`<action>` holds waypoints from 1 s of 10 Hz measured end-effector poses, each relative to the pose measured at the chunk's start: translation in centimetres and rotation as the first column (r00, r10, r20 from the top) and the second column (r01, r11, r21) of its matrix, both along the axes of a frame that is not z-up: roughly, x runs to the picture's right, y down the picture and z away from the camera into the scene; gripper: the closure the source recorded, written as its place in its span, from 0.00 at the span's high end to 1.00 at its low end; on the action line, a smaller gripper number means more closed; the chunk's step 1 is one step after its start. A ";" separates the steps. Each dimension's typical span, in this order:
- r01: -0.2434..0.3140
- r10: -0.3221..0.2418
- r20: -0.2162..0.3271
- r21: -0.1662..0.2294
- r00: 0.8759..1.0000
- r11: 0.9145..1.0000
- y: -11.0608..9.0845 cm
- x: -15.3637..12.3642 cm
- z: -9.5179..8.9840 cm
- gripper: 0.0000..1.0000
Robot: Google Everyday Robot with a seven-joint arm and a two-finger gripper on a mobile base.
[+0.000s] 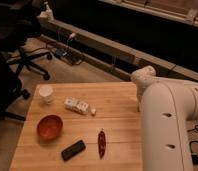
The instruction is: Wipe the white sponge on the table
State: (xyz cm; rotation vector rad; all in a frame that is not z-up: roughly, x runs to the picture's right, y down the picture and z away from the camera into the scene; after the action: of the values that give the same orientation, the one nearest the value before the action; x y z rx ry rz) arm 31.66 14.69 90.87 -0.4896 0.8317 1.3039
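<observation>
Nearest the camera, a black phone (73,150) lies flat and slantwise near the front edge of the table (117,107). Just to its right, a dark red chili pepper (101,143) points roughly front to back. They lie near each other but apart. Behind the phone and a little to the left stands a round red bowl (49,127), upright and touching nothing.

The robot arm (167,130) fills the right side. A thick white link rises from the lower right corner, covers the table's right edge, and bends into a narrower rounded joint (143,79) over the far right corner. The link has a glossy shell with small dark oval holes along its side. The arm's end runs on behind that bulk, so the pincer does not show; it lies somewhere beyond the joint, with its fingers a little apart. Nothing shows whether it holds anything.

Further back, near the middle of the table, a long white packet (76,105) with dark markings lies on a slant. A tiny white scrap (93,111) sits just off its right end. A round white cup (45,94) stands upright at the far left corner.

The white sponge cannot be made out anywhere on the visible pale planks. If it is on the table, the arm hides it.

Beyond the table, a dark office chair (27,62) stands on the floor at left. Cables and a plug block (67,52) lie by a long low ledge (107,47) along the wall.
</observation>
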 end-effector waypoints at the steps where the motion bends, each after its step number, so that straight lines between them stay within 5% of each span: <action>1: 0.018 -0.017 0.037 -0.032 0.999 0.999 1.7 -1.3 -1.1 0.18; 3: 0.069 -0.060 0.128 -0.073 0.990 0.995 4.7 -4.3 -3.3 0.18; 5: 0.141 -0.115 0.242 -0.092 0.963 0.986 7.0 -8.6 -5.6 0.18; 6: 0.172 -0.137 0.292 -0.096 0.947 0.980 7.9 -10.6 -6.6 0.18; 7: 0.217 -0.169 0.372 -0.090 0.913 0.972 8.7 -14.1 -7.6 0.18; 10: 0.273 -0.218 0.478 -0.047 0.851 0.961 8.4 -20.6 -7.4 0.18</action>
State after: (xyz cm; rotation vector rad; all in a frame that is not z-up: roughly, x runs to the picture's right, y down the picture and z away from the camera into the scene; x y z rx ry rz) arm 11.04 23.12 83.47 -0.7308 0.5371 0.8493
